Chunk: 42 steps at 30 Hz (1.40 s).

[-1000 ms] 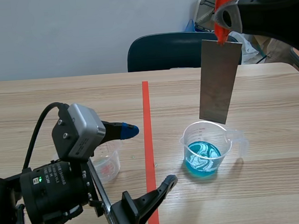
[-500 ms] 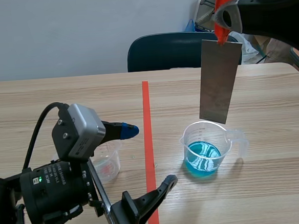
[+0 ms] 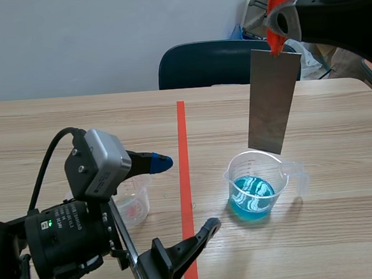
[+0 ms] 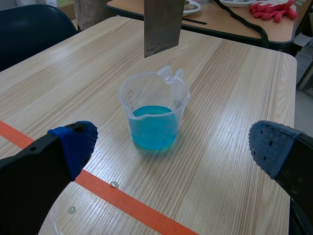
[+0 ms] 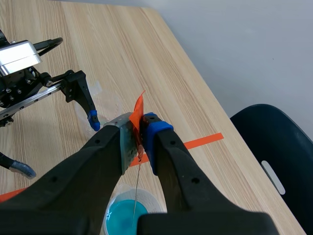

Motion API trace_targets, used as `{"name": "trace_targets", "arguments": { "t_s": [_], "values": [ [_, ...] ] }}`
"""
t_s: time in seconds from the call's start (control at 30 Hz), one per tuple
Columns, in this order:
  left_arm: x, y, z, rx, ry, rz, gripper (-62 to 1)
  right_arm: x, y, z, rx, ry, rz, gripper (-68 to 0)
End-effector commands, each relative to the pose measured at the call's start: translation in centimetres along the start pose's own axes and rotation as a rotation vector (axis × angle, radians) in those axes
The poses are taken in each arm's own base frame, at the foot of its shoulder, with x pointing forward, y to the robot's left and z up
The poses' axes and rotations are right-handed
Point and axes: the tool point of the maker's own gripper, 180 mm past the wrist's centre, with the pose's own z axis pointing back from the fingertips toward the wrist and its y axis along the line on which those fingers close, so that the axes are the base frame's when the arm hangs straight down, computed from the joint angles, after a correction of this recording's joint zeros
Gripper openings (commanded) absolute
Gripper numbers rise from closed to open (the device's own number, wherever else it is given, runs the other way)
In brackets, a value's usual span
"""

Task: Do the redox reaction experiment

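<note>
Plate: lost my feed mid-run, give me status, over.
Right gripper shut on plate. Plate hangs above beaker, not in the blue liquid. Left gripper open, low, empty. Nothing between plate and beaker.

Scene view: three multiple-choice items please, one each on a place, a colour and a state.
1. Where is the metal plate? A) hanging above the beaker B) lying beside it C) standing in it
2. What colour is the liquid in the beaker? A) red B) blue C) clear
3. How is the left gripper? A) open B) shut on the beaker C) shut on the plate
1 A: its lower edge clears the rim. 2 B: blue shows through the wall. 3 A: fingers wide apart, touching nothing.
</note>
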Motion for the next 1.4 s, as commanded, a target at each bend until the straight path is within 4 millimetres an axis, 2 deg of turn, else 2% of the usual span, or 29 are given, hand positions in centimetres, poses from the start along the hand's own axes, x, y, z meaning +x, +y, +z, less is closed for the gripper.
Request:
{"name": "trace_targets", "arguments": {
  "t_s": [0.0, 1.17, 1.2, 1.23, 1.37],
  "values": [
    [0.97, 0.00, -0.24, 0.003, -0.038, 0.005, 1.4, 1.03, 0.07, 0.01, 0.007, -0.036, 0.008, -66.9],
    [0.97, 0.00, -0.23, 0.003, -0.038, 0.005, 1.4, 1.04, 0.07, 0.01, 0.007, -0.037, 0.008, -66.9],
    [0.97, 0.00, -0.23, 0.003, -0.038, 0.005, -1.5, 1.04, 0.07, 0.01, 0.007, -0.037, 0.008, -66.9],
    [0.97, 0.00, -0.23, 0.003, -0.038, 0.005, -8.5, 1.04, 0.07, 0.01, 0.007, -0.037, 0.008, -66.9],
    [0.97, 0.00, -0.23, 0.002, -0.038, 0.005, -45.2, 1.04, 0.07, 0.01, 0.007, -0.037, 0.008, -66.9]
  ]
}}
